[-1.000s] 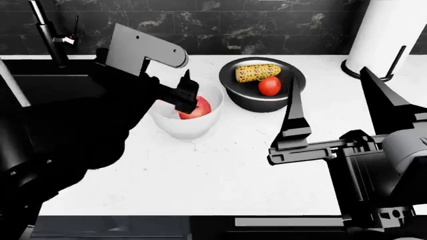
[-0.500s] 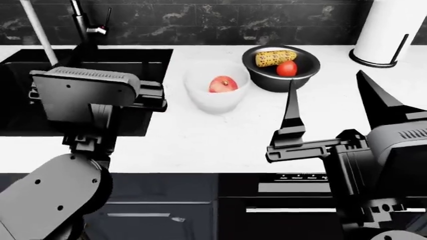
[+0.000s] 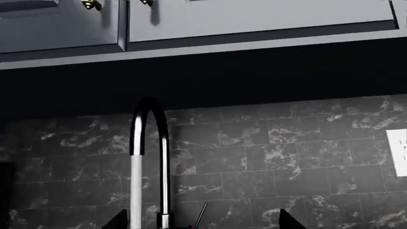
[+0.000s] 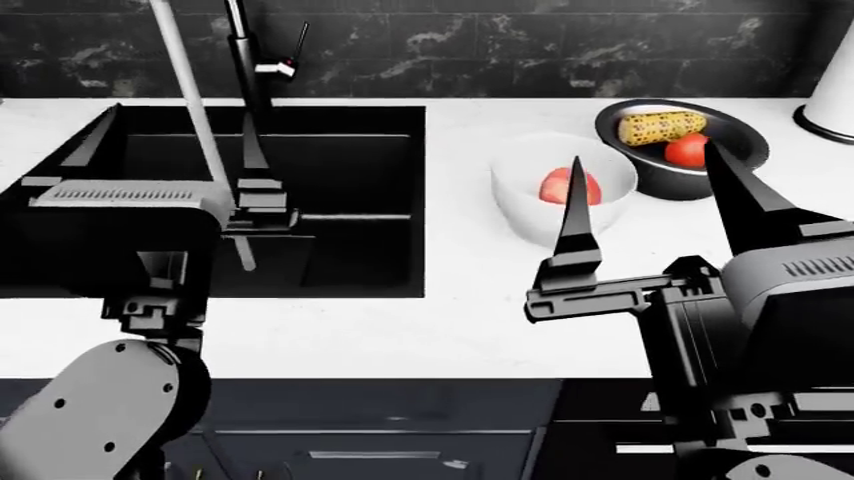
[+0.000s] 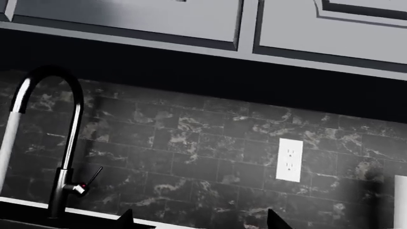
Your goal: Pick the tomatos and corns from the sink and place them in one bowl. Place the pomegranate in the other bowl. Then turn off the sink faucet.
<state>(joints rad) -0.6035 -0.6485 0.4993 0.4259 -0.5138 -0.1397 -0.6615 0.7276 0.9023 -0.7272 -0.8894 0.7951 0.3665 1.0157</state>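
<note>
The sink [image 4: 334, 160] is a black basin with the faucet [image 4: 243, 50] behind it, and a white stream of water [image 4: 187, 110] runs into it. The faucet [image 3: 162, 157] with its thin lever [image 3: 200, 215] faces my left gripper [image 3: 203, 224], which is open and empty. In the head view the left gripper [image 4: 167, 165] hovers over the basin. The pomegranate [image 4: 567, 187] lies in the white bowl [image 4: 521, 160]. A corn [image 4: 661, 127] and a tomato [image 4: 687, 150] lie in the dark bowl [image 4: 741, 140]. My right gripper [image 4: 661, 215] stands open and empty in front of the bowls.
A white paper-towel roll [image 4: 834, 100] stands at the far right of the counter. A dark marble backsplash carries a white outlet [image 5: 289, 160], with grey cabinets above. White counter [image 4: 400, 330] runs along the sink's front edge.
The view has swung left, bringing the sink toward the middle. My left gripper has left the white bowl and now hangs over the sink facing the faucet. The pomegranate stays in the bowl.
</note>
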